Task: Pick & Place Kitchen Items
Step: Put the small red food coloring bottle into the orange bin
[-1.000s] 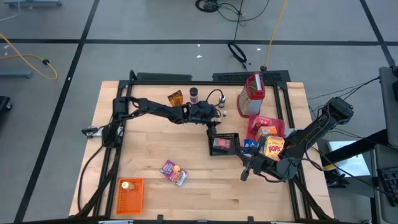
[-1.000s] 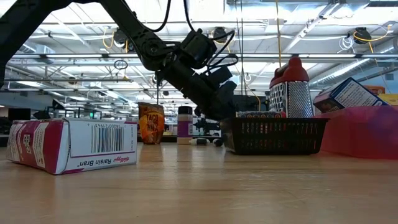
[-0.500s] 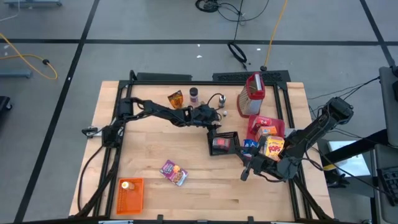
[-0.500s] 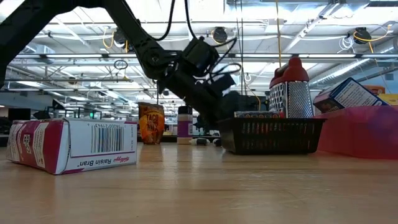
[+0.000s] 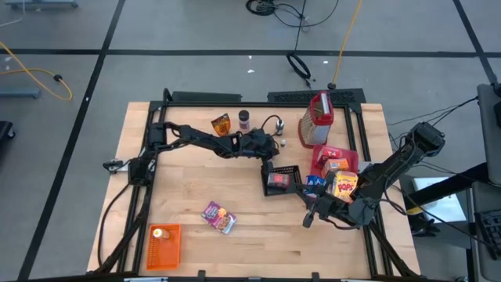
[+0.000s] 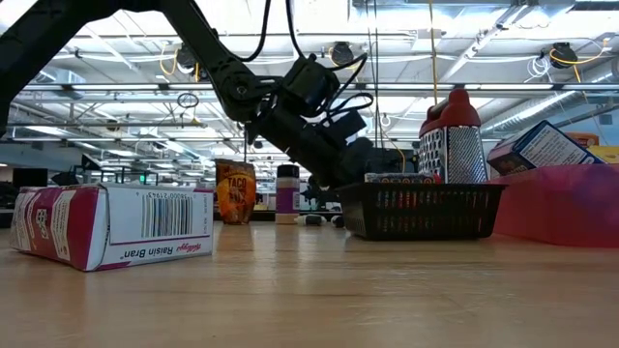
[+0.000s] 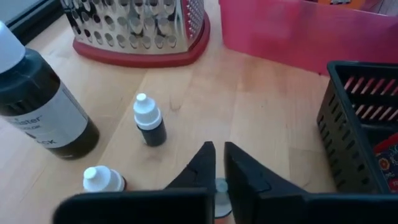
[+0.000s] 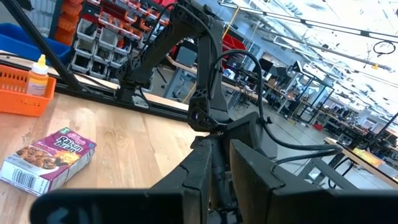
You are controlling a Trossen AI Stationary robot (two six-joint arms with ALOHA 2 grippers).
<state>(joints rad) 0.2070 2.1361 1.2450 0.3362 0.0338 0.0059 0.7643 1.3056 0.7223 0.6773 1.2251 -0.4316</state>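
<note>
The left gripper [image 7: 219, 163] is pinched shut with nothing held. A tiny bottle [image 7: 149, 120] stands near it. It should open wide, then come down straight over it.

Pale wood counter [image 5: 196, 180] with smooth matt grain, shiny perforated metal grater [image 7: 134, 25] on glossy red plastic base, black plastic mesh basket [image 7: 364, 134], printed cardboard raisin bran box [image 6: 106, 225], translucent red plastic tray [image 7: 305, 28], at 7 o'clock an orange plastic crate [image 5: 164, 246].
</note>
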